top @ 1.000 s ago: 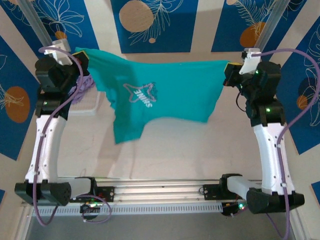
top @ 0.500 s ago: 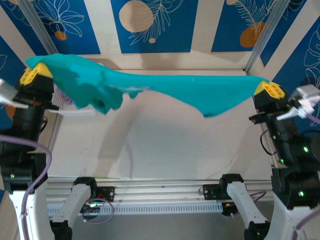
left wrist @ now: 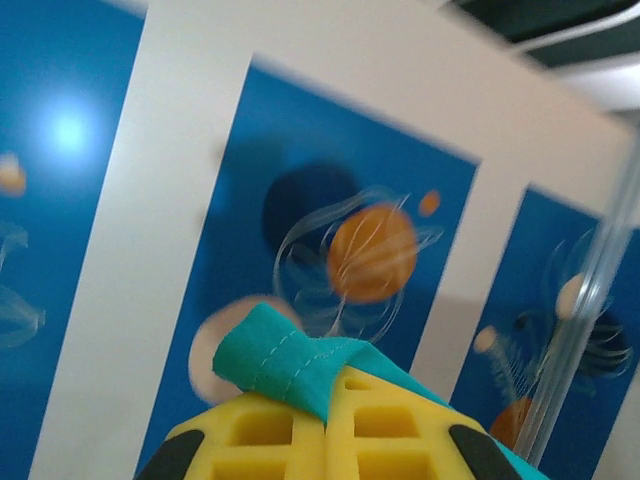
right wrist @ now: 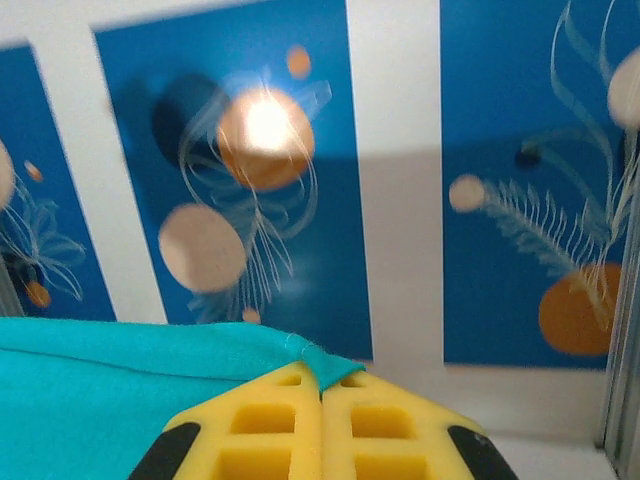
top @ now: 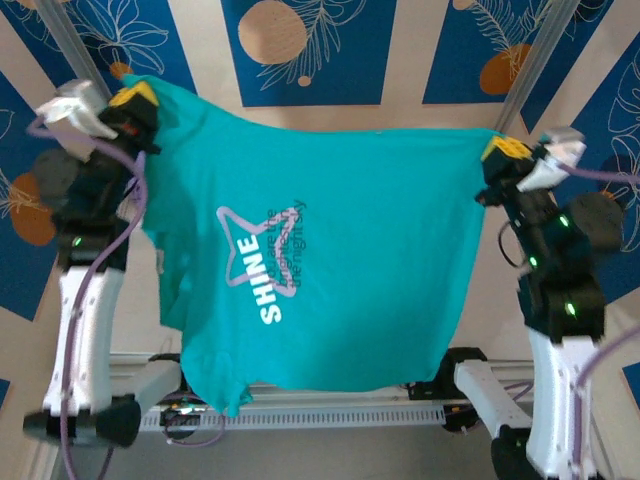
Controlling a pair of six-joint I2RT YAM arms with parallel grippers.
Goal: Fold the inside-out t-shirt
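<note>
The teal-green t-shirt (top: 340, 250) hangs spread wide in the air, held up high by two corners, its white star outline and the word SHINE facing the top camera. My left gripper (top: 135, 100) is shut on the shirt's upper left corner; in the left wrist view a stitched hem (left wrist: 290, 360) sticks out between the yellow fingers (left wrist: 250, 440). My right gripper (top: 500, 155) is shut on the upper right corner; the right wrist view shows the hem (right wrist: 330, 362) pinched between the yellow fingers (right wrist: 385, 430). The shirt's lower edge hangs down over the arms' base rail.
Blue wall panels (top: 305, 50) with orange and white leaf prints surround the work cell. Metal frame posts (top: 530, 60) stand at the back right and back left. The base rail (top: 340, 410) runs along the near edge. The hanging shirt hides most of the table.
Both arms have raised the shirt and moved it toward the camera. It was stretched in a narrow band between the grippers; now it hangs open with its print showing.
</note>
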